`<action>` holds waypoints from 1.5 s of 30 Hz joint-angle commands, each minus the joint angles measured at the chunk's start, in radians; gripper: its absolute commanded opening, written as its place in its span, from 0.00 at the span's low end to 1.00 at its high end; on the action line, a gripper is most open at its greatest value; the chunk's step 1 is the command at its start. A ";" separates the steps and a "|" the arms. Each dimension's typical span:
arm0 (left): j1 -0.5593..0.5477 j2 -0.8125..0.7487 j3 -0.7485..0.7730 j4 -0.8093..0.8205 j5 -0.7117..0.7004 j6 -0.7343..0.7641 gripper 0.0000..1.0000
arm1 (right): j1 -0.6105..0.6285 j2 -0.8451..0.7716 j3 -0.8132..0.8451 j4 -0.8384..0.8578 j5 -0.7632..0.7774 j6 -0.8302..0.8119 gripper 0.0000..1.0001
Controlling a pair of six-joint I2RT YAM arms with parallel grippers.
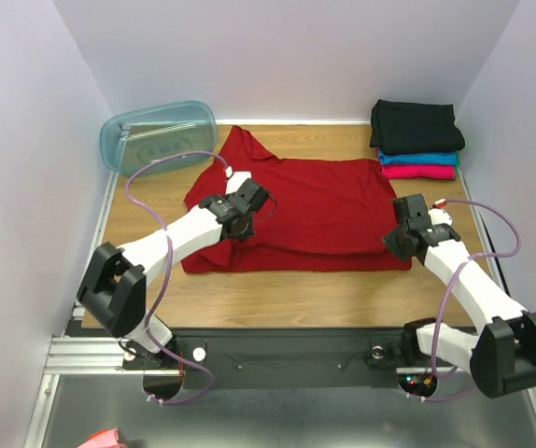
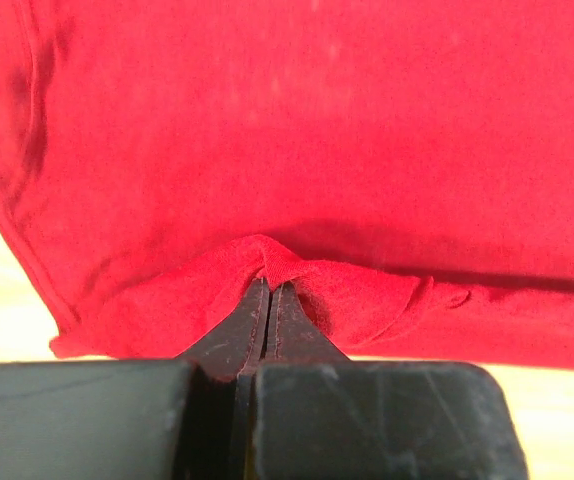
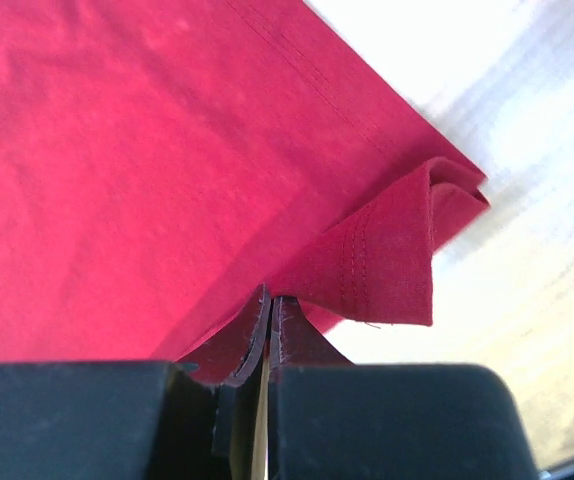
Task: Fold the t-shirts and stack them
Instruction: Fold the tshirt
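The deep red t-shirt (image 1: 315,210) lies spread on the wooden table (image 1: 296,289), partly folded. My left gripper (image 1: 240,217) is shut on a pinch of red cloth at its left side; the left wrist view shows the t-shirt (image 2: 297,120) bunched at the closed fingertips (image 2: 269,285). My right gripper (image 1: 401,235) is shut on the shirt's right hem corner, which the right wrist view shows as a lifted, folded fold of the red t-shirt (image 3: 387,260) above the gripper (image 3: 270,298). A folded stack sits at the back right: black t-shirt (image 1: 413,126) on teal (image 1: 427,159) on magenta (image 1: 417,172).
A translucent pale blue plastic tub (image 1: 156,135) lies at the back left, touching the red shirt's sleeve area. White walls close in the table on three sides. A metal rail (image 1: 91,355) runs along the near edge by the arm bases.
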 commanded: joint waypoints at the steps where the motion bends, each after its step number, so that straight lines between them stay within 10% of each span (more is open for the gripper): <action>1: 0.038 0.065 0.108 0.058 -0.043 0.094 0.00 | -0.005 0.042 0.049 0.105 0.061 -0.017 0.00; 15: 0.179 0.271 0.228 0.134 0.031 0.232 0.00 | -0.006 0.289 0.167 0.202 0.133 -0.040 0.00; 17: 0.187 0.297 0.262 0.140 0.034 0.246 0.19 | -0.011 0.313 0.181 0.201 0.163 -0.045 0.01; 18: 0.193 0.319 0.273 0.140 0.034 0.259 0.40 | -0.014 0.339 0.199 0.202 0.176 -0.059 0.09; 20: 0.200 0.342 0.314 0.126 0.026 0.266 0.49 | -0.017 0.364 0.218 0.202 0.173 -0.088 0.39; 23: 0.214 0.343 0.358 0.097 0.017 0.258 0.55 | -0.019 0.399 0.262 0.201 0.150 -0.126 0.80; 26: 0.216 0.281 0.342 0.085 0.027 0.235 0.56 | -0.019 0.393 0.281 0.199 0.127 -0.178 0.98; 29: 0.216 0.216 0.255 0.100 0.063 0.188 0.64 | -0.019 0.351 0.265 0.202 0.099 -0.204 1.00; 31: 0.216 0.150 0.193 0.115 0.118 0.151 0.92 | -0.019 0.318 0.242 0.204 0.046 -0.218 1.00; 45: 0.196 -0.033 -0.266 0.411 0.339 -0.052 0.98 | -0.017 0.287 0.047 0.326 -0.243 -0.353 1.00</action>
